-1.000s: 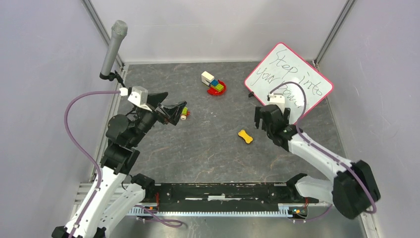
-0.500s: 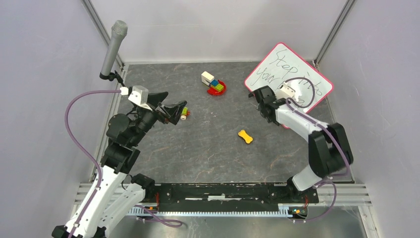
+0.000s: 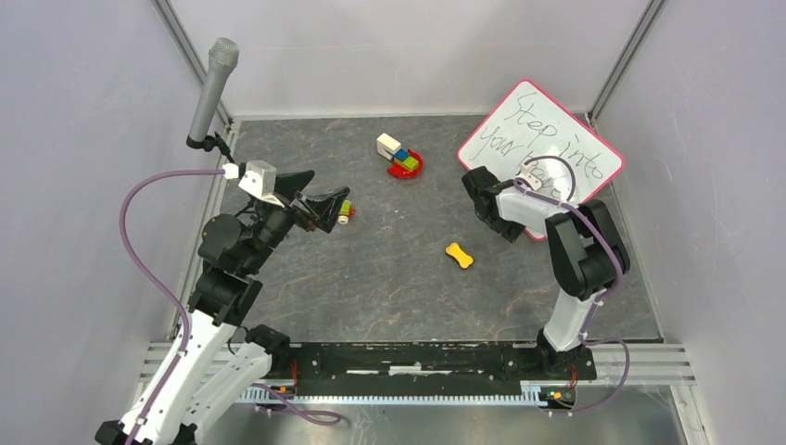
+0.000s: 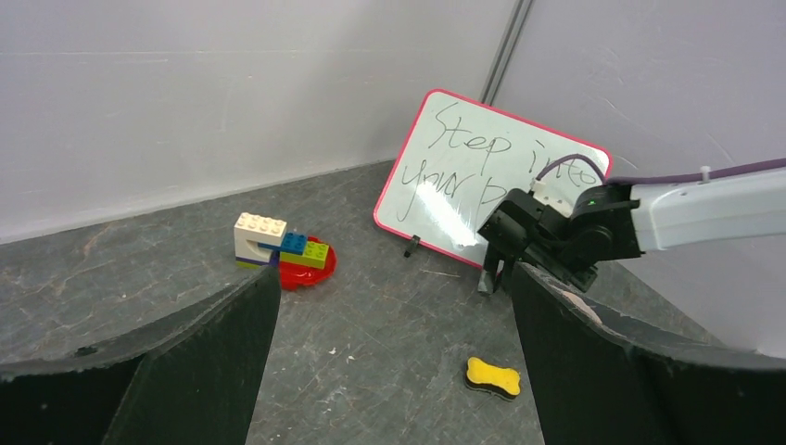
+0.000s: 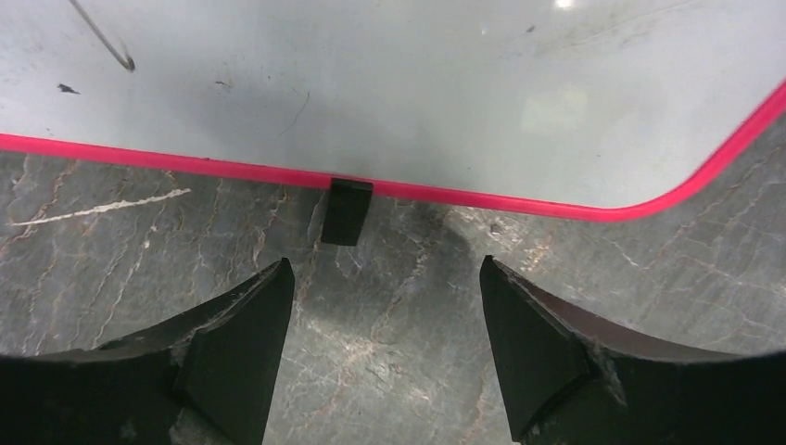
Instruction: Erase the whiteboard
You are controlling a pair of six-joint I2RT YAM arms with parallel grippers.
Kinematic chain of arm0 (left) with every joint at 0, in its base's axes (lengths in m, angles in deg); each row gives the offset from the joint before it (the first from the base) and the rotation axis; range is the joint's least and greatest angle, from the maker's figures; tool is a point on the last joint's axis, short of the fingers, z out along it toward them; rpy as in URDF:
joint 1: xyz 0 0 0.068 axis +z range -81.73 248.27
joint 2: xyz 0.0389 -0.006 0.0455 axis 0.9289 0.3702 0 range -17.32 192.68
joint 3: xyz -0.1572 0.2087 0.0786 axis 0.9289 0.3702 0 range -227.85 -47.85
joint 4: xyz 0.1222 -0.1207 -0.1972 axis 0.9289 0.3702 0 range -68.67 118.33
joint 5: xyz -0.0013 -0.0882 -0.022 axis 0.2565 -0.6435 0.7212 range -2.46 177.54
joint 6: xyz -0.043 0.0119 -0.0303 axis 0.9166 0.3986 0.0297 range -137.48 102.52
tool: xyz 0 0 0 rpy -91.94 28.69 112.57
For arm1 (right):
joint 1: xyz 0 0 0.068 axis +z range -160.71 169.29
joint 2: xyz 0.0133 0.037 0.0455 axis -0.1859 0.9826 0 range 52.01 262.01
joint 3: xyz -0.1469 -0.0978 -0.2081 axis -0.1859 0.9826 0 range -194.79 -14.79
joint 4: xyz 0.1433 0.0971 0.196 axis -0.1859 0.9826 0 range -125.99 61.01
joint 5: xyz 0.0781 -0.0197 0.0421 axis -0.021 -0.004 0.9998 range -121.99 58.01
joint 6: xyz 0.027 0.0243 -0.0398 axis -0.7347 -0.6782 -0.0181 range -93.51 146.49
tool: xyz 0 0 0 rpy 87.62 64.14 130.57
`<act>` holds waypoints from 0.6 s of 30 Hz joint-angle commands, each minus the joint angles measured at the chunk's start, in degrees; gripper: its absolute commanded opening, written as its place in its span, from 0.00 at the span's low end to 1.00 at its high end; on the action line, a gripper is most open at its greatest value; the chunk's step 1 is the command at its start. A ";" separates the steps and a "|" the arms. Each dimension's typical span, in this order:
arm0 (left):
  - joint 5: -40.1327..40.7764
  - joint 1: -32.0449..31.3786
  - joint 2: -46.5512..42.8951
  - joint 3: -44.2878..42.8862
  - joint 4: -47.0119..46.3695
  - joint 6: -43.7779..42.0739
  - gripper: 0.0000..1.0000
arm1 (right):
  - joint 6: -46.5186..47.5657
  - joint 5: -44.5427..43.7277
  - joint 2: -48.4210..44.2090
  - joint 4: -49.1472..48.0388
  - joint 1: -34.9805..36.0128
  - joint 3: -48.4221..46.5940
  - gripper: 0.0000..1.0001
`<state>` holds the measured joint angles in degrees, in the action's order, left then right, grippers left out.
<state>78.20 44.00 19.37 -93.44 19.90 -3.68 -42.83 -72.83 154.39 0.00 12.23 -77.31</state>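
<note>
Whiteboard | reads "Step into your…", rest hidden | right hand spread by its rim | left hand spread, empty

Item count, by kind

One whiteboard. Left of it: one brick stack on one red dish, one small multicoloured toy farther left, one microphone farthest left. Near it, toward the arm bases: one yellow bone-shaped piece. Two grippers: left gripper well apart from it, right gripper at its edge.
</note>
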 commanded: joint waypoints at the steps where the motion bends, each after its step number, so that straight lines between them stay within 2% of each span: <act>1: -0.76 -0.50 -0.36 -0.12 -3.18 0.07 1.00 | -2.99 -2.45 3.47 0.49 0.15 -2.95 0.78; 9: -1.73 -1.06 -0.79 -0.36 -3.14 -0.09 1.00 | -4.03 -6.43 6.23 -0.54 0.10 -3.28 0.75; 15: -1.40 -1.34 -1.04 -0.34 -2.96 -0.22 1.00 | -5.20 -8.37 7.93 -0.78 -0.01 -3.83 0.70; 18: -1.56 -1.30 -1.26 -0.31 -2.96 -0.14 1.00 | -4.68 -8.76 7.59 -2.65 0.00 -2.46 0.62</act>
<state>77.33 42.99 18.63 -93.44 19.46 -3.70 -46.32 -78.67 160.67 -1.38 12.53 -80.61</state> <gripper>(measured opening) 0.993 0.666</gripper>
